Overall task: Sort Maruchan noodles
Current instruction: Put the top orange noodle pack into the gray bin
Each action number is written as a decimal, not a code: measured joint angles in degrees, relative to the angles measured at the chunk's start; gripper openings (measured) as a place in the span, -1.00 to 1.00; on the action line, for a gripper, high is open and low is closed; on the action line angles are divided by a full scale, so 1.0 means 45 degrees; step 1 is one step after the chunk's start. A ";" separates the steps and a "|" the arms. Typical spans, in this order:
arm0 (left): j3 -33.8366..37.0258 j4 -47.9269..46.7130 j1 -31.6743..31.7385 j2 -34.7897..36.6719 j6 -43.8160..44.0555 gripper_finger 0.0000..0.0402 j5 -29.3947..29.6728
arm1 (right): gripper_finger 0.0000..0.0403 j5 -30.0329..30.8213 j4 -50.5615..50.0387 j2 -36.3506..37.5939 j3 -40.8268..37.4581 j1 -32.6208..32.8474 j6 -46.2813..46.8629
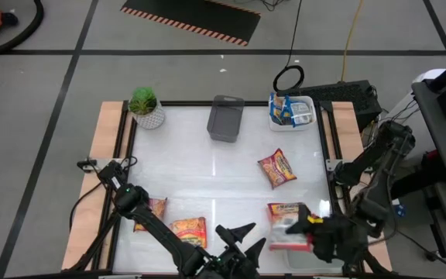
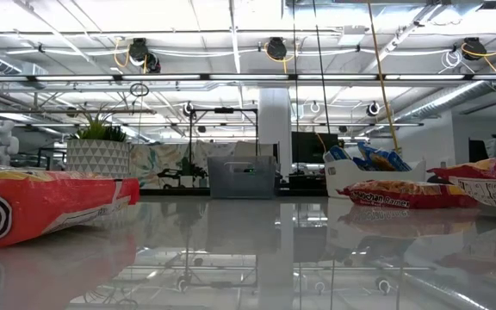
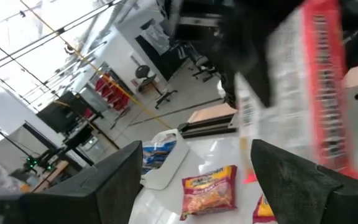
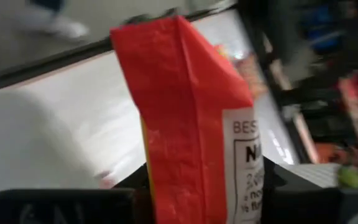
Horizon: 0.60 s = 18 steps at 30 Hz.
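Sorting, part done.

Filed: blue-and-yellow packets (image 1: 286,109) stood in the white tray (image 1: 310,118) at the worktop's far right corner. The grey tray (image 1: 224,120) beside it appeared to hold nothing, though its inside was hard to read.

Left to sort, loose on the worktop (image 1: 207,170): one packet right of centre (image 1: 277,168); one near the right front (image 1: 283,209); two near the left front, one by the left arm (image 1: 156,208) and one just beside it (image 1: 189,229).

In hand: a red-and-white packet (image 4: 191,118), clamped edge-on in the right end effector (image 1: 316,232), held above the worktop near its right front corner.

Left end effector (image 1: 238,244): fingers apart, holding nothing, near the front edge, close to the held packet.

View notes: the high view alone gave the count and layout of loose packets. The right wrist view showed the grip on the red packet, which the high view blurred. The left wrist view showed the left fingers (image 3: 114,180) spread, with the held packet's printed back (image 3: 297,81) close ahead. The low view showed neither end effector, only packets lying flat, the two trays and a potted plant (image 2: 98,146).
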State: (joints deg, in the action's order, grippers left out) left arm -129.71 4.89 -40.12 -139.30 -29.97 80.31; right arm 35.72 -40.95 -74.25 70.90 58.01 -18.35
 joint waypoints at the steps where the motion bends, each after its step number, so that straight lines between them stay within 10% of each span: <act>1: -0.0008 0.0014 0.0000 0.0020 0.0027 0.50 0.0002 | -0.46 -0.0351 -0.0602 -0.0014 0.0201 0.0049 0.0175; 18: -0.0009 0.0139 0.0044 0.0018 0.0412 0.50 -0.0141 | -0.46 -0.5337 -0.4585 -0.1212 0.0445 0.1539 0.1559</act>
State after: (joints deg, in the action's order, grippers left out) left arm -129.75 5.51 -39.92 -139.22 -28.12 79.68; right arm 11.70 -61.58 -79.70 72.90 64.94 -11.34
